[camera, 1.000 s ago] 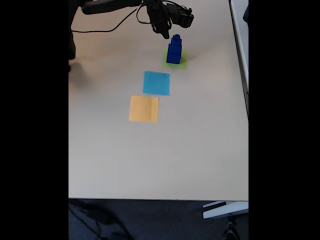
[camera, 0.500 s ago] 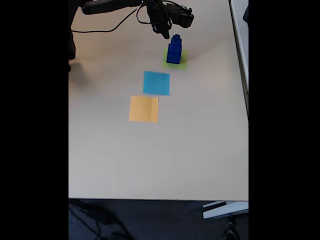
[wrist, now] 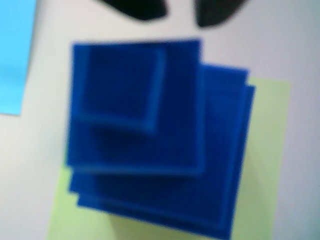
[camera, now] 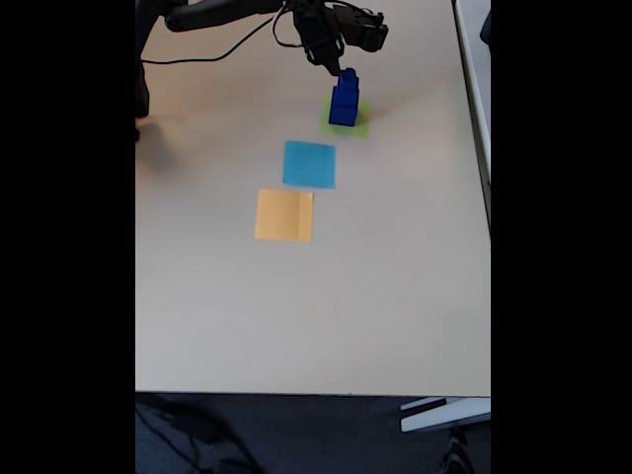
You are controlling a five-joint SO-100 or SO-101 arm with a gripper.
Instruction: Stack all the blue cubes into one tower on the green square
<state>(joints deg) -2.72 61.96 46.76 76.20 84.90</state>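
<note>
Wrist view, looking nearly straight down: the tower [wrist: 150, 140] of dark blue cubes takes up the centre of the frame, blurred, stepped in four layers, the smallest cube [wrist: 120, 85] uppermost and set toward the upper left corner of the one beneath it. Layers are not squared to each other; the lower two are turned slightly and jut out at the right and bottom. The green square [wrist: 272, 150] shows under the tower at the right edge and again at the lower left; the bottom cube sits on it. A strip of the light-blue square [wrist: 15, 55] lies at the left edge of the frame, apart from the tower. Two dark fingertips [wrist: 137, 9] poke in from the top edge, separated by a gap of pale table, holding nothing; the jaws stand apart and clear of the cubes. Fixed view: the tower [camera: 344, 99] stands on the green square [camera: 360, 123] in the upper middle of the tan table [camera: 316, 296], the gripper [camera: 334, 64] just above and to the upper left of its top. The light-blue square [camera: 309, 164] lies below left of the tower, the orange square [camera: 284, 215] further below left.
</note>
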